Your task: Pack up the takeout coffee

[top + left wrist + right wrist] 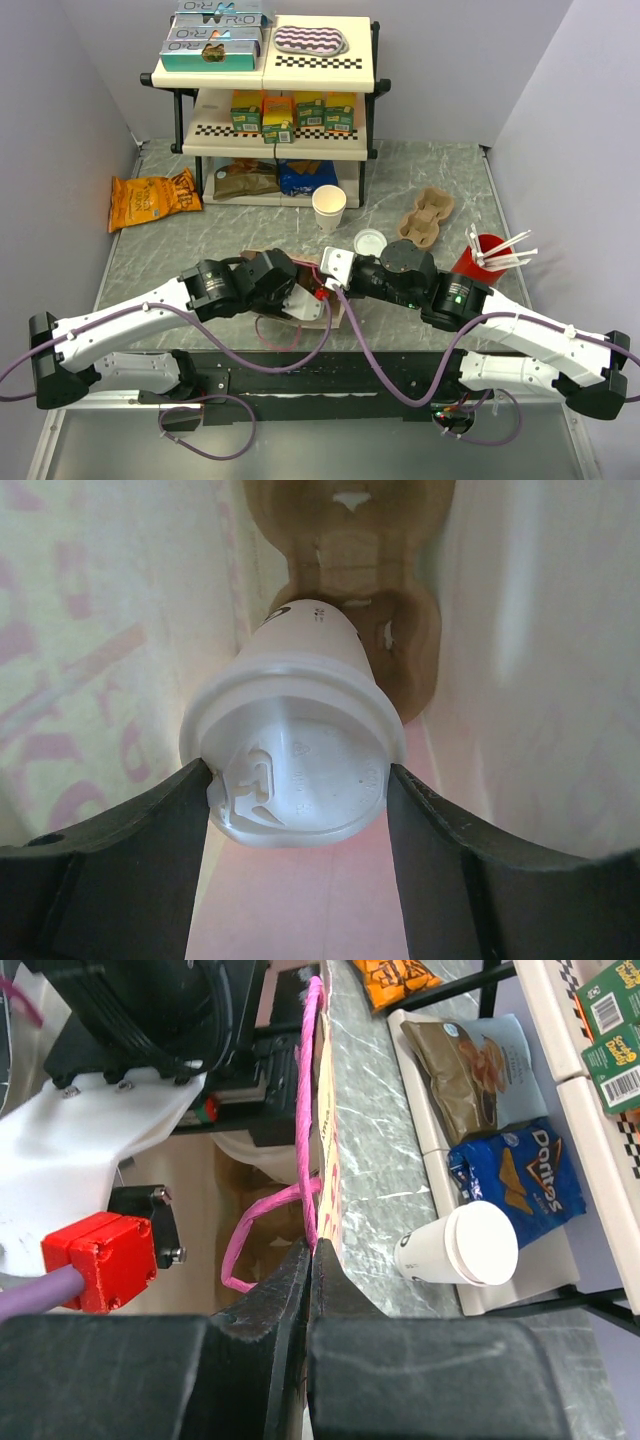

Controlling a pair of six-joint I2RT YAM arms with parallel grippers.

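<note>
- Arms meet over a paper bag (338, 312) standing on the grey marbled table (430, 170) in the top view. The left gripper (300, 300) reaches into the bag's mouth, and the right gripper (328, 290) sits at its rim.
- From above the takeout coffee is hidden by the bag and the left wrist.
- Elsewhere on the table are a stack of lidless cups (329, 207), a loose white lid (369, 242) and a red cup (478, 262) of white straws. A shelf rack (270, 75) of snacks stands at the far side.
- In the left wrist view, inside the bag, the takeout coffee (305, 650) fills the middle. It is a smooth cream-white paper cup that narrows away from the camera.
- A round white plastic lid (295, 780) caps the cup, with a raised rim and a moulded sip tab at its lower left.
- The cup's far end is above a pocket of a brown pulp carrier (350, 540), between the bag's pale, pink-printed walls.
- The left gripper (297, 805) grasps the cup. Its black fingers (150, 850) press the lid's rim from either side.
- In the right wrist view the right gripper (310, 1270) is clenched. Its dark fingers (285, 1300) are pinched together on the bag's upper edge (328, 1160), beside the pink handle (312, 1090).
- The coffee shows only partly in this view. The cup stack (460, 1245) stands beyond on the table, near a blue chip bag (520, 1175).
</note>
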